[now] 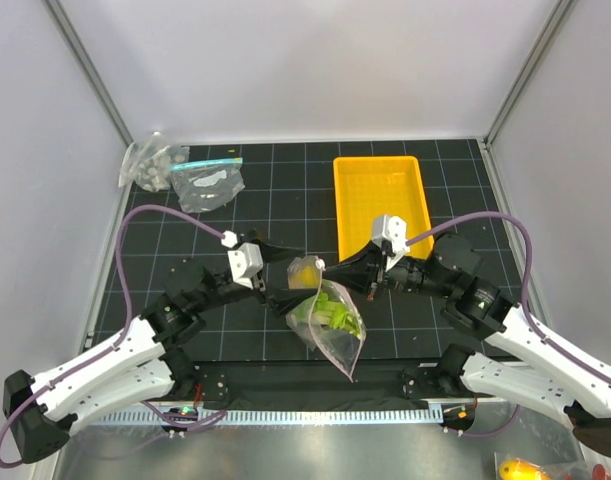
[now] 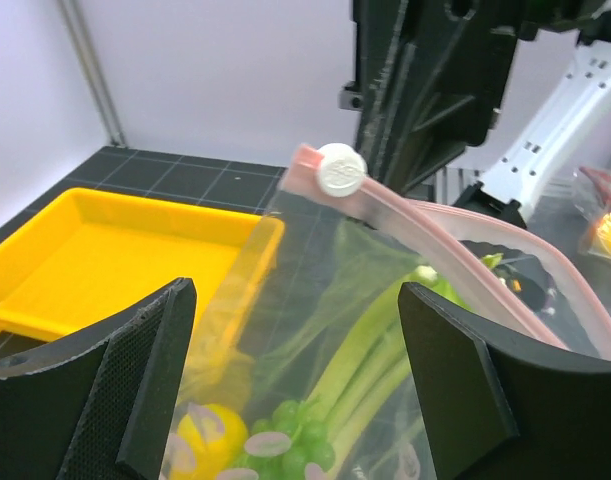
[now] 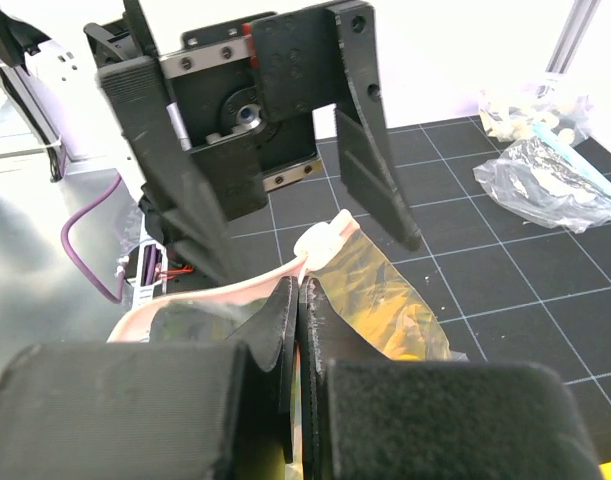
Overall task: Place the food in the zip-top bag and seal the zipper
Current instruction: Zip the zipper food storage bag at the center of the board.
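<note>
The limp, slippery zip-top bag (image 1: 335, 330), hanging above mid-table and weighted by leek (image 2: 370, 375), lemon (image 2: 203, 432) and grapes (image 2: 300, 425), looks best held by its stiffer zipper (image 2: 455, 238), which the right gripper (image 3: 298, 300) pinches while the left gripper (image 2: 295, 300) gapes beside.

Robotics lab cell: white panels (image 1: 285, 60) on aluminium posts (image 1: 93, 70) enclose a black gridded bench (image 1: 285, 190); left arm (image 1: 105, 365) and right arm (image 1: 545, 350) bolted at its near edge.

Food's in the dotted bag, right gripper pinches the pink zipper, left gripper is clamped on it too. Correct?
No: the left gripper is open, fingers apart with nothing pinched, as the left wrist view shows. The food is in the zip-top bag and the right gripper pinches the zipper.
</note>
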